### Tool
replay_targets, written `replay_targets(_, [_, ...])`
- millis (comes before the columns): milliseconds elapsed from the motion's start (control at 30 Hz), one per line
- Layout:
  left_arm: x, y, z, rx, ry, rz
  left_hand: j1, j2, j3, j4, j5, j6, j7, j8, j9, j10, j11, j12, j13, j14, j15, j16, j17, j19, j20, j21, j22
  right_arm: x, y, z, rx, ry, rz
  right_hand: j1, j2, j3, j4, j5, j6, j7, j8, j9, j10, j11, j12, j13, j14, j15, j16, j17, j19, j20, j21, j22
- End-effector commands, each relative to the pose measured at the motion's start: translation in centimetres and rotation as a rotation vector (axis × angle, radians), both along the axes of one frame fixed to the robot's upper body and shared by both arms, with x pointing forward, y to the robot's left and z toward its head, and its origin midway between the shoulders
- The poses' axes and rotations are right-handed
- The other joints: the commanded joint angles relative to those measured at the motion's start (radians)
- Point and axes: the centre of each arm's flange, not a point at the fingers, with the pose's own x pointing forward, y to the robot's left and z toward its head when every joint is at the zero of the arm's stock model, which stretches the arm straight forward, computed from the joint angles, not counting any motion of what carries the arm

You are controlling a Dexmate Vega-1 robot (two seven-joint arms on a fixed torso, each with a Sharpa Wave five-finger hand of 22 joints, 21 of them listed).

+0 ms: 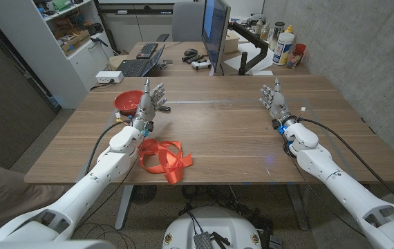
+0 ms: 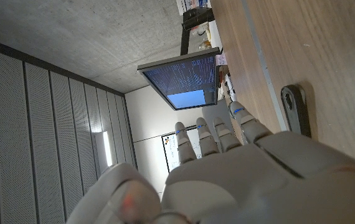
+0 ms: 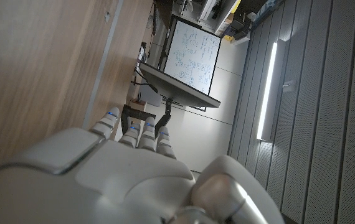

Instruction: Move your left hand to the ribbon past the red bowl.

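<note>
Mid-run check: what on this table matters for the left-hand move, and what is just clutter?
Job items: left hand, red bowl, red ribbon.
Lying about: right hand, dark tool on the table beside the left hand, monitor behind the table.

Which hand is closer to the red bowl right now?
Left. The left hand stands right beside the red bowl; the right hand is far across the table.

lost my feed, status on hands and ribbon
Left hand open, up beside red bowl. Right hand open, idle. Ribbon untouched by left forearm, near edge. Nothing in the way.
</note>
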Motion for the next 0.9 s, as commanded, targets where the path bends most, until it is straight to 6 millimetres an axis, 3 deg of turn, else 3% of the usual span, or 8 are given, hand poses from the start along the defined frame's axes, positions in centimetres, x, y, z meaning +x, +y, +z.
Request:
replay_targets(33, [-0.52, 0.08, 0.15, 0.000, -0.005, 0.008, 0.002, -0.008, -0.009, -0.001, 0.004, 0.009, 0.002, 0.004, 0.005, 0.008, 0.002, 0.005, 0.003, 0.010, -0.043, 0.003, 0.002, 0.010, -0.002, 0.005, 0.004, -0.24, 0.17, -0.02, -0.014, 0.004, 0.008, 0.001, 0.026, -0.005, -0.001, 0.005, 0.010, -0.002, 0.008, 0.003, 0.008, 0.003, 0.004, 0.002, -0.007, -0.003, 0.005, 0.004, 0.002, 0.005, 0.004, 0.002])
replay_targets(267, [-0.17, -0.14, -0.26, -0.003, -0.002, -0.002, 0.002, -0.008, -0.011, -0.001, 0.005, 0.009, 0.002, 0.004, 0.005, 0.007, 0.002, 0.004, 0.003, 0.010, -0.042, 0.003, 0.002, 0.010, -0.001, 0.005, 0.004, -0.42, -0.13, -0.31, -0.007, 0.003, -0.005, 0.001, 0.026, -0.005, -0.002, 0.005, 0.010, -0.003, 0.008, 0.003, 0.009, 0.000, 0.004, 0.002, -0.008, -0.002, 0.005, 0.004, 0.003, 0.002, 0.005, 0.002])
replay_targets(433, [-0.20, -0.20, -0.30, 0.021, -0.001, 0.003, 0.003, -0.006, -0.017, 0.000, 0.005, -0.033, -0.013, -0.012, 0.005, -0.002, 0.001, 0.001, 0.003, 0.004, -0.048, 0.001, 0.002, 0.009, -0.004, 0.005, 0.004, -0.46, -0.31, -0.25, 0.006, -0.006, -0.014, 0.002, 0.027, -0.005, -0.002, 0.005, 0.012, -0.004, 0.009, 0.002, 0.020, -0.026, 0.009, 0.002, -0.006, -0.003, 0.005, 0.004, 0.004, -0.009, 0.005, 0.002])
replay_targets(567, [-0.34, 0.03, -0.39, 0.041, -0.006, -0.007, 0.003, -0.004, -0.021, 0.002, 0.005, -0.051, -0.017, -0.015, 0.005, -0.009, 0.001, -0.001, 0.003, -0.008, -0.056, -0.002, 0.002, -0.004, -0.023, 0.000, 0.003, -0.51, -0.44, -0.11, 0.010, -0.012, -0.018, 0.002, 0.027, -0.004, -0.002, 0.005, 0.012, -0.004, 0.009, 0.002, 0.019, -0.024, 0.008, 0.001, -0.005, 0.000, 0.005, 0.004, 0.003, -0.011, 0.005, 0.002])
replay_targets(667, [-0.48, 0.01, -0.31, 0.057, -0.011, -0.016, 0.013, -0.018, -0.033, -0.006, 0.005, -0.113, -0.014, -0.026, 0.004, -0.032, 0.001, -0.007, 0.003, -0.026, -0.055, -0.005, 0.001, -0.017, -0.020, -0.004, 0.002, -0.50, -0.53, -0.08, 0.013, -0.011, -0.023, 0.002, 0.027, -0.004, -0.002, 0.004, 0.012, -0.003, 0.009, 0.002, 0.019, -0.020, 0.008, 0.001, -0.006, 0.000, 0.005, 0.004, 0.002, -0.011, 0.004, 0.002])
replay_targets(900, [-0.96, -0.18, -0.20, 0.087, -0.017, -0.017, 0.018, -0.026, -0.039, -0.010, 0.004, -0.123, -0.017, -0.022, 0.004, -0.043, 0.001, -0.008, 0.002, -0.044, -0.051, -0.009, 0.001, -0.025, -0.013, -0.006, 0.001, -0.40, -0.60, 0.12, 0.017, -0.015, -0.028, 0.002, 0.028, -0.004, -0.002, 0.004, 0.011, -0.004, 0.009, 0.002, 0.017, -0.017, 0.007, 0.001, -0.009, -0.003, 0.004, 0.004, -0.002, -0.011, 0.002, 0.001])
